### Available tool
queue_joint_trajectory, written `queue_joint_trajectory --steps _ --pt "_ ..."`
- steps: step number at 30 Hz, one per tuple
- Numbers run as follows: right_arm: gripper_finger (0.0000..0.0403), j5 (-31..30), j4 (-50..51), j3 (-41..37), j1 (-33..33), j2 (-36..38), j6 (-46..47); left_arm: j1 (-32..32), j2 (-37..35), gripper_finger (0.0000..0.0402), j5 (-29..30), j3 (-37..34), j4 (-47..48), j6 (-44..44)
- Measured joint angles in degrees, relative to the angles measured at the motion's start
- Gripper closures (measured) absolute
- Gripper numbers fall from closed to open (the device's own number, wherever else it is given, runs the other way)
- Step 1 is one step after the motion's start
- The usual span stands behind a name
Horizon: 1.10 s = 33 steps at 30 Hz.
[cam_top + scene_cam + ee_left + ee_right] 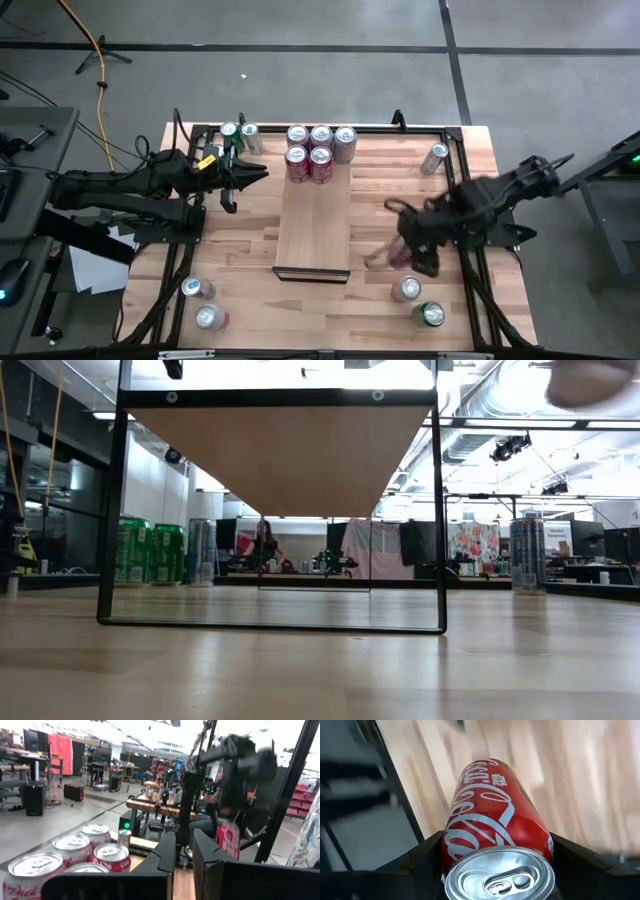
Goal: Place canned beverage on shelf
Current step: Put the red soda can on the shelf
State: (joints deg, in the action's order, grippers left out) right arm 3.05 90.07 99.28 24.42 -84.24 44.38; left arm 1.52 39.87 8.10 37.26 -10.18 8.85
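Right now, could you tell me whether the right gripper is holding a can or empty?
Holding: the right gripper is shut on a red cola can, its fingers pressing both sides in the right wrist view.
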Motion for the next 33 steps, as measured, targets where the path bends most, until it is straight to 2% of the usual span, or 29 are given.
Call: queue_joint_trajectory --steps 4,7,11,15,21,24,28,33 --pt "0.0117 -4.6 -0.1 10.4 -5.1 -4.6 -5.8 -1.0 1.7 0.0397 0.0 0.0 -0.6 1.2" --pt "0.0117 -6.2 0.0 16.3 -7.5 -8.8 -11.7 -2.8 3.7 0.0379 -0.2 0.0 -0.6 4.9" --pt "0.0117 -6.0 0.1 21.7 -8.8 -13.5 -18.6 -6.8 8.2 0.0319 -1.2 2.5 -0.5 7.6" --pt "0.0117 -6.0 0.0 25.7 -9.4 -16.9 -23.4 -10.4 14.2 0.024 -1.8 8.9 2.4 6.3" --pt "0.0117 -6.1 -0.6 28.6 -10.0 -18.7 -26.7 -12.2 24.1 0.0134 -2.9 21.6 17.1 0.9" --pt "0.0117 -6.4 -1.2 28.6 -10.3 -18.7 -27.0 -11.9 29.1 0.0096 -3.0 26.4 20.5 0.0" --pt "0.0117 -7.5 -1.9 28.6 -10.6 -18.7 -28.2 -11.1 35.5 0.0064 -3.3 31.0 20.3 -0.7" --pt "0.0117 -8.8 -5.1 28.6 -10.6 -18.7 -30.3 -10.1 42.4 0.0056 -6.4 35.3 20.2 -1.5"
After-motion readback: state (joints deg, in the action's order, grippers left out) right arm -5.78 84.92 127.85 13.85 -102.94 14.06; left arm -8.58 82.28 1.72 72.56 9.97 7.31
